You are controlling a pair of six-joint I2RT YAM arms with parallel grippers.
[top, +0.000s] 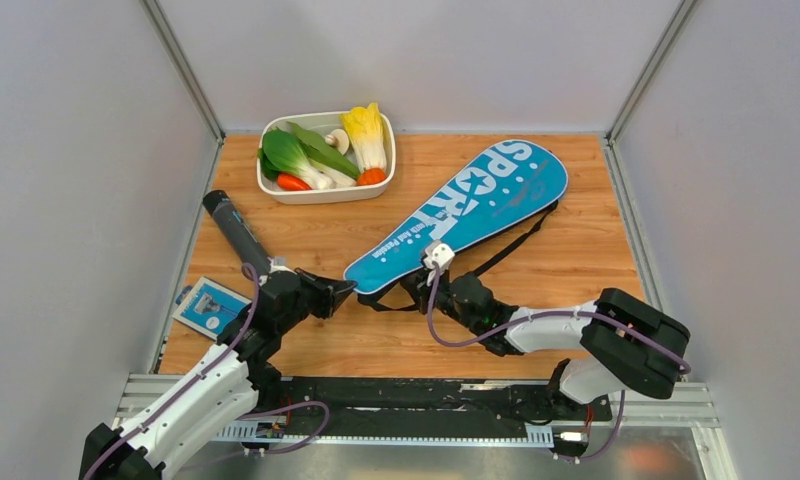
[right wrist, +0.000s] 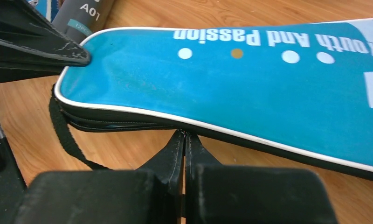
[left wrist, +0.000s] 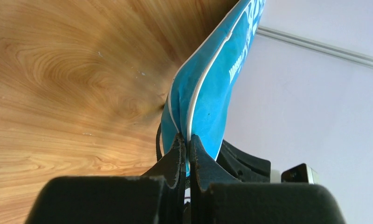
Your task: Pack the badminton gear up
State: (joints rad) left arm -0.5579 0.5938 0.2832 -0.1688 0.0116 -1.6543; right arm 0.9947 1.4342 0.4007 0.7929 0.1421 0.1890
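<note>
Left fingers (left wrist: 174, 161) pinch the thin end of the blue cover (top: 476, 205). Right fingers (right wrist: 173, 156) are pressed together, tips touching the cover's black side edge near that same end. The cover lies slanted across the middle of the wooden surface (top: 576, 270), its wide end pointing far right. A black tube (top: 234, 228) lies to the left.

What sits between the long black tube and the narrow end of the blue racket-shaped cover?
The left arm's black fingers, pinching the blue racket-shaped cover at its tip; the top view shows it.
</note>
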